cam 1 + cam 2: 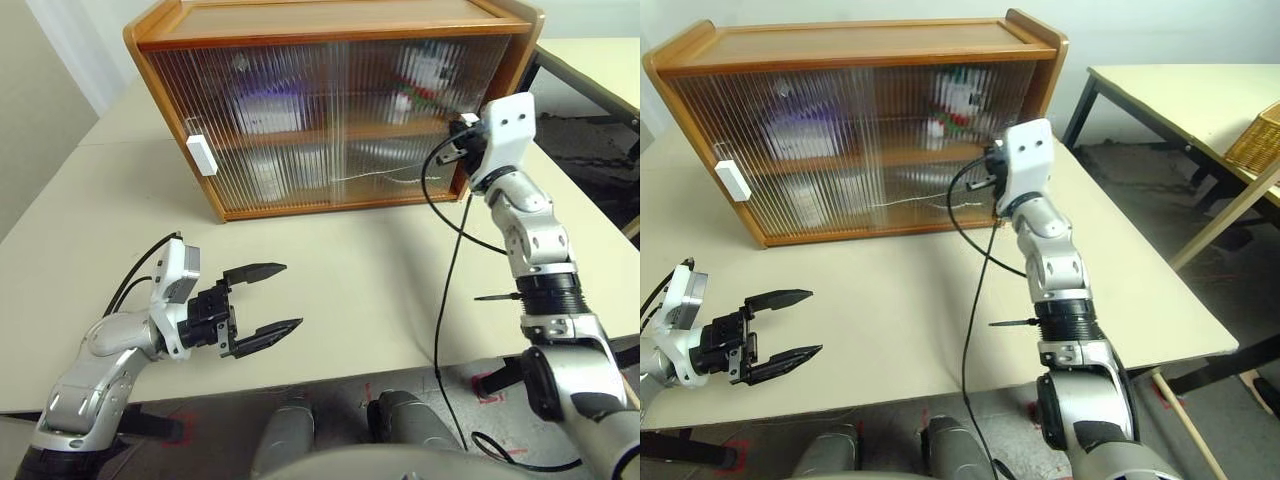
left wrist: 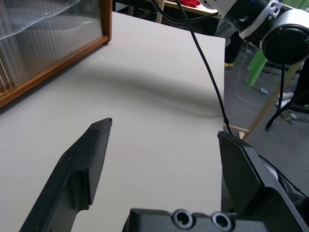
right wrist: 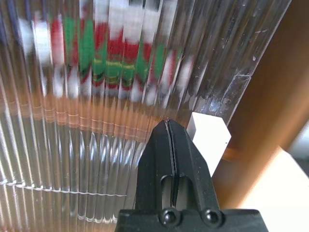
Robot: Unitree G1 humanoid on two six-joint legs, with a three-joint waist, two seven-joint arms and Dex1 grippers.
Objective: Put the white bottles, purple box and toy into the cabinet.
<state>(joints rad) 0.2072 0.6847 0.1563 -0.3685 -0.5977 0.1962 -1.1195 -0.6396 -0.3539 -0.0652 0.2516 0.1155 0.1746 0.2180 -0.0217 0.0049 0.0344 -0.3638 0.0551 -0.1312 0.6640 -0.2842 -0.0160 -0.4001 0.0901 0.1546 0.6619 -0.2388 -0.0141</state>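
A: What's nearest?
B: The left gripper (image 1: 265, 304), low over the table (image 1: 350, 270), its jaws spread wide and holding nothing.
A: And the right one?
B: The right gripper (image 3: 167, 126) is up at the cabinet (image 1: 330, 110), jaws pressed together, tip against the ribbed sliding door beside a white handle (image 3: 208, 140) at the right end.
A: The things themselves?
B: Behind the nearly closed doors: the toy (image 3: 111, 53), a red, green and white blur on the upper shelf; the purple box (image 1: 800, 135) further left. The bottles I cannot make out.
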